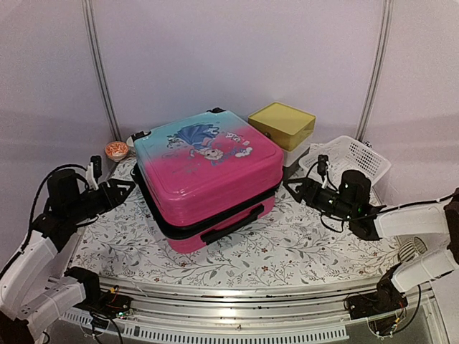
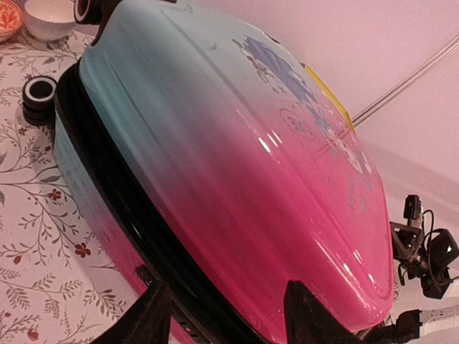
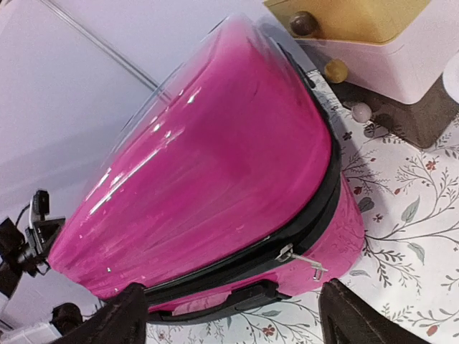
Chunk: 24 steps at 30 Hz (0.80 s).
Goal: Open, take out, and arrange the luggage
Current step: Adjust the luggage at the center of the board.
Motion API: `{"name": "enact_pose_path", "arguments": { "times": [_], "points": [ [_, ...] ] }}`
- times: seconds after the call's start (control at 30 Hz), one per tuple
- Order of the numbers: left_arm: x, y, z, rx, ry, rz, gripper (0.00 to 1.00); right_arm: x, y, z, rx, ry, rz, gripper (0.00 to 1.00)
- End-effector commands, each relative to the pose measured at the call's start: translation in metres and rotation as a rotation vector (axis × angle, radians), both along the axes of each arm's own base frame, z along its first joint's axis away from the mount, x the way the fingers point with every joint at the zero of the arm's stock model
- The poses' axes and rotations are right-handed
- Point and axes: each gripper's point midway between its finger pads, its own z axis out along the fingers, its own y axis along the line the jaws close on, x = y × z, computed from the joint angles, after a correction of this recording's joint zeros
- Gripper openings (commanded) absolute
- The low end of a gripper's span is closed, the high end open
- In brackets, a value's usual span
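The luggage (image 1: 208, 172) lies flat and closed in the middle of the table, turquoise at the back, pink at the front, with a cartoon print on its lid and a black handle on its near side. My left gripper (image 1: 123, 188) is open and empty just left of it; the left wrist view shows the shell (image 2: 237, 165) and black zipper band close ahead. My right gripper (image 1: 295, 185) is open and empty just right of it. The right wrist view shows the shell (image 3: 215, 172) and a silver zipper pull (image 3: 301, 261) hanging at the near right corner.
A yellow-topped drawer box (image 1: 282, 125) stands behind the luggage on the right. A white mesh basket (image 1: 351, 158) sits at the back right. Small bowls (image 1: 117, 150) stand at the back left. A black wheel sticks out from the case.
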Motion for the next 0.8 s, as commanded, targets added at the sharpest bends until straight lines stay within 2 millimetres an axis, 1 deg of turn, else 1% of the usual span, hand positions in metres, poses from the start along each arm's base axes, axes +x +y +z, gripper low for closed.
{"name": "enact_pose_path", "arguments": {
  "times": [0.0,0.03,0.07,0.13,0.2,0.23,0.33,0.43,0.5,0.57,0.63,0.7,0.77],
  "points": [
    [-0.011,-0.011,-0.019,-0.02,0.066,-0.079,0.56,0.022,-0.004,0.02,-0.129,-0.056,0.065,0.92],
    [-0.012,-0.013,-0.019,-0.027,0.067,-0.089,0.56,0.028,-0.005,0.026,-0.129,-0.061,0.076,0.97],
    [-0.012,-0.015,-0.02,-0.035,0.068,-0.099,0.56,0.034,-0.007,0.03,-0.13,-0.068,0.079,0.99],
    [-0.013,-0.017,-0.021,-0.05,0.073,-0.112,0.57,0.048,-0.012,0.037,-0.122,-0.072,0.074,0.99],
    [-0.013,-0.02,-0.021,-0.061,0.072,-0.127,0.59,0.06,-0.012,0.043,-0.106,-0.072,0.089,0.99],
    [-0.014,-0.022,-0.02,-0.065,0.068,-0.137,0.6,0.069,-0.008,0.048,-0.096,-0.075,0.109,0.99],
    [-0.016,-0.024,-0.014,-0.075,0.045,-0.158,0.63,0.085,0.01,0.058,-0.081,-0.079,0.199,0.99],
    [-0.017,-0.024,-0.007,-0.074,0.022,-0.159,0.66,0.096,0.029,0.063,-0.062,-0.082,0.298,0.99],
    [-0.018,-0.023,-0.006,-0.072,0.024,-0.154,0.67,0.101,0.039,0.061,-0.05,-0.07,0.337,1.0],
    [-0.017,-0.022,-0.005,-0.064,0.029,-0.147,0.67,0.1,0.049,0.057,-0.038,-0.052,0.37,1.0],
    [-0.017,-0.02,-0.006,-0.052,0.044,-0.134,0.68,0.09,0.064,0.055,-0.038,-0.047,0.411,0.99],
    [-0.016,-0.016,-0.003,-0.034,0.041,-0.115,0.68,0.073,0.083,0.052,-0.044,-0.049,0.46,0.98],
    [-0.014,-0.011,0.004,-0.009,0.026,-0.086,0.68,0.052,0.102,0.049,-0.052,-0.051,0.504,0.97]
  ]
}}
